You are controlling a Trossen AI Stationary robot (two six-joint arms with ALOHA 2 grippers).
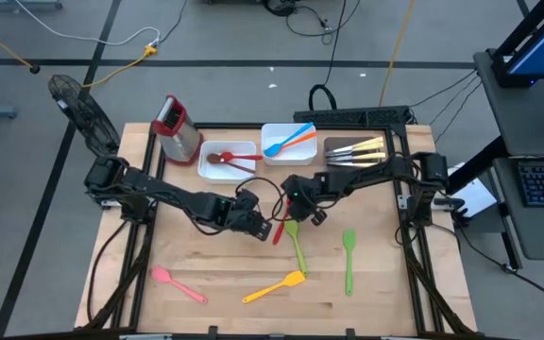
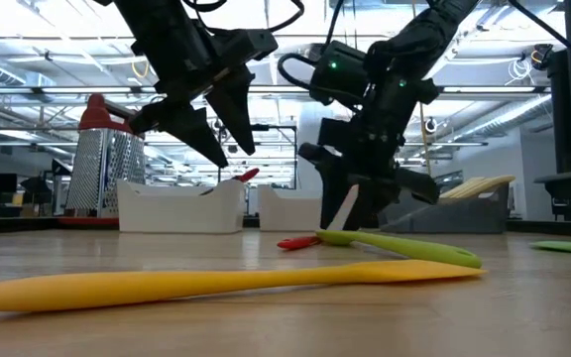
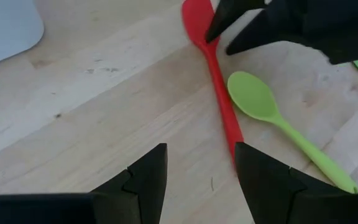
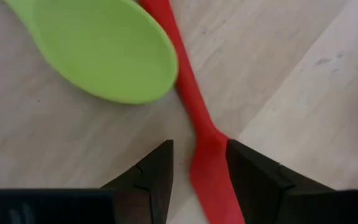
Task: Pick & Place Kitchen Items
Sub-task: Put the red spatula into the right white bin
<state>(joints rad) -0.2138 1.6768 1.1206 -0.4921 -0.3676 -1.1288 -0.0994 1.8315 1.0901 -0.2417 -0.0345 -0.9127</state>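
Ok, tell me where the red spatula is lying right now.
In the high view the red spatula lies flat near the table's middle, beside the green spoon, with the left gripper and right gripper open at either end.

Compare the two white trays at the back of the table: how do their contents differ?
The left tray holds a brown spoon and a red utensil; the right tray holds a blue utensil and an orange utensil. The left tray's pair crosses; the right tray's pair lies roughly side by side. Both trays are white, rectangular and side by side.
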